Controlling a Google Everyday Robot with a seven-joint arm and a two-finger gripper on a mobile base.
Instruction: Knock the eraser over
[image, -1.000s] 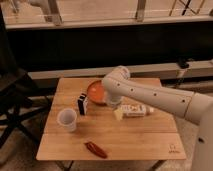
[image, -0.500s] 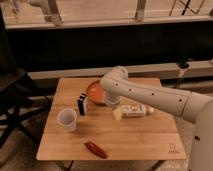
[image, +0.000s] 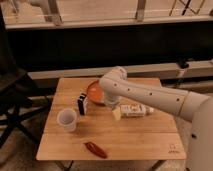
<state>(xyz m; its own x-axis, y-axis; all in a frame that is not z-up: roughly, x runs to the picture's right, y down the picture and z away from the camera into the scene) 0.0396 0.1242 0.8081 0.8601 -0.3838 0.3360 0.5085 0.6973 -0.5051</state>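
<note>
arm: white arm (image: 150, 96) comes in from 3 o'clock, low over the wooden table (image: 130, 137), bends at a rounded joint above the table's far middle and turns down.
gripper: gripper (image: 111, 102) hangs under that joint, pointing down at the tabletop, at 3 o'clock of the eraser and near it, with a gap between them.
gripper state: cannot tell from this view.
eraser: eraser (image: 82, 104) stands upright on the left half of the table; small dark block with a white face and a pale stripe.
eraser's neighbours: orange bowl (image: 94, 92) just beside it at 1 o'clock; white cup (image: 66, 120) near it at 7 o'clock, taller than the eraser.
bottle: white rectangular bottle (image: 133, 110) lies on its side at 3 o'clock of the gripper, just beside it.
red object: long red item (image: 95, 149) lies near the table's front edge, at 6 o'clock of the eraser, well apart.
writing: dark marks on the bottle's label, not readable; small mark (image: 173, 148) at the table's near right corner, not readable.
</note>
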